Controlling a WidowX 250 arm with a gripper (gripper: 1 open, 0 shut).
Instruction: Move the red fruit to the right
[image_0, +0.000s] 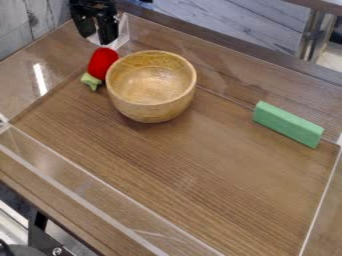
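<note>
Left of the wooden bowl (151, 86), touching its rim, the red fruit (98, 66) lies on the table (187, 180), leafy cap toward the near side. The gripper (96, 28) hangs above and behind it, jaws spread wide and holding nothing. Descending so close to the bowl, a finger could strike the rim or nudge the fruit away. Far right of the bowl lies a green block (289, 123), another possible obstacle.
</note>
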